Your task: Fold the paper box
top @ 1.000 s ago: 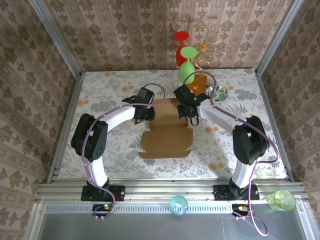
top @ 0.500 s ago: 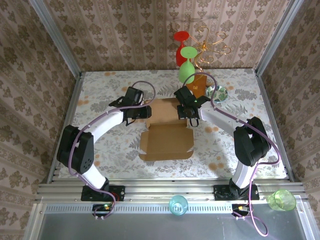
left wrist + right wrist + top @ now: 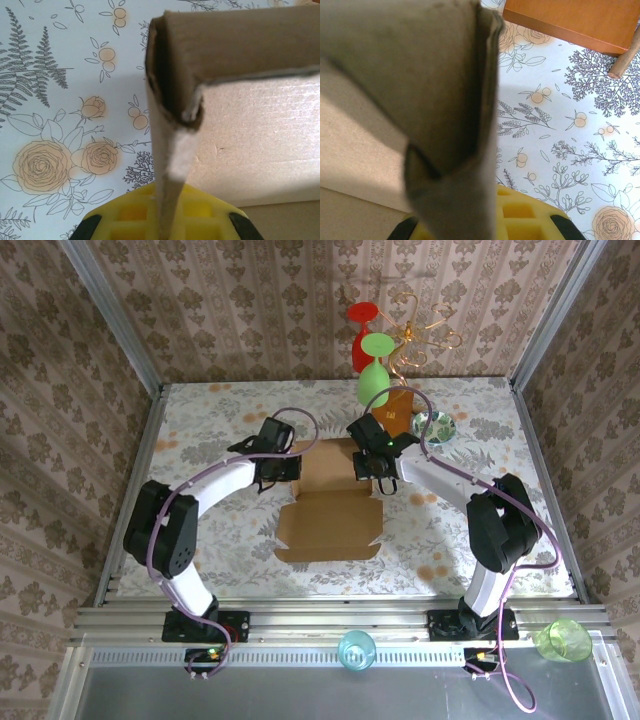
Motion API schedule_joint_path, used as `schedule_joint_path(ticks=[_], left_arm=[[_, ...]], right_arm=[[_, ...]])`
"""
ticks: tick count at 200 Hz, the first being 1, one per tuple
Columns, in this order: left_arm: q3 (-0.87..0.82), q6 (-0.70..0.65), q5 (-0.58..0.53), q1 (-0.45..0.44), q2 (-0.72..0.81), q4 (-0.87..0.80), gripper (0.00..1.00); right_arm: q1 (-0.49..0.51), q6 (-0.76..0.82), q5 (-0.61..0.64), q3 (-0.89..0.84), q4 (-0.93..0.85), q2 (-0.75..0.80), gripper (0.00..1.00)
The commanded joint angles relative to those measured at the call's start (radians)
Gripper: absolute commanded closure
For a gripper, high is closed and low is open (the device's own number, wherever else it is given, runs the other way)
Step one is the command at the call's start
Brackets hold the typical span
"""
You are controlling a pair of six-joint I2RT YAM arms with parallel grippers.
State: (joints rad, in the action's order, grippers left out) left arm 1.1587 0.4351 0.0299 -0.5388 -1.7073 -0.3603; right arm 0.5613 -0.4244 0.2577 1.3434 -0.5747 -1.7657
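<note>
The left gripper (image 3: 284, 464) is pinching the raised left wall of the plain light-brown corrugated cardboard paper box (image 3: 330, 520), which is lying mid-table on the floral tablecloth (image 3: 210, 420), and the cardboard is hiding only a narrow middle strip of its yellow fingertips (image 3: 130, 220). The right gripper (image 3: 373, 470) is clamping the right wall likewise, blurred up close. Bare cloth is lying open on both sides, while an orange-brown wooden block (image 3: 400, 412) is standing just beyond the right gripper.
</note>
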Motion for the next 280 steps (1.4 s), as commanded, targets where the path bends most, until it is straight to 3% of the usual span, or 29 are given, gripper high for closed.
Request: schedule_joint_path(ticks=[1,29,56,77,122,157,181,210,229,253,280], left_arm=[[0.038,0.009,-0.13,-0.027,-0.004,-0.053,1.0],[0.033,0.027,-0.147,-0.051,0.017,-0.045,1.0],[0.041,0.059,-0.166,-0.054,0.073,-0.076,0.6],[0.048,0.115,-0.149,-0.042,0.149,-0.117,0.45],[0.04,0.365,-0.156,0.019,0.343,-0.325,0.46],[0.039,0.63,-0.162,0.076,0.457,-0.615,0.48],[0.044,0.75,-0.083,0.076,0.486,-0.753,0.43],[-0.017,0.886,-0.015,0.038,0.544,-0.765,0.4],[-0.071,0.953,0.011,0.014,0.579,-0.684,0.38],[-0.118,0.996,0.025,-0.006,0.591,-0.579,0.34],[-0.12,1.016,0.054,-0.035,0.552,-0.579,0.35]], right_arm=[[0.003,-0.031,0.01,-0.01,0.006,0.046,1.0],[0.005,-0.065,0.01,-0.02,0.017,0.05,1.0],[0.002,-0.12,0.014,-0.049,0.032,0.066,1.0],[-0.003,-0.18,0.012,-0.08,0.084,0.093,1.0],[-0.004,-0.401,0.021,-0.139,0.129,0.133,1.0],[-0.005,-0.563,0.028,-0.184,0.167,0.145,1.0],[-0.003,-0.617,0.037,-0.188,0.161,0.136,1.0],[-0.001,-0.659,0.048,-0.194,0.149,0.126,1.0],[0.0,-0.672,0.044,-0.197,0.15,0.126,1.0],[-0.001,-0.686,0.038,-0.202,0.15,0.124,1.0],[0.0,-0.697,0.031,-0.2,0.149,0.121,1.0]])
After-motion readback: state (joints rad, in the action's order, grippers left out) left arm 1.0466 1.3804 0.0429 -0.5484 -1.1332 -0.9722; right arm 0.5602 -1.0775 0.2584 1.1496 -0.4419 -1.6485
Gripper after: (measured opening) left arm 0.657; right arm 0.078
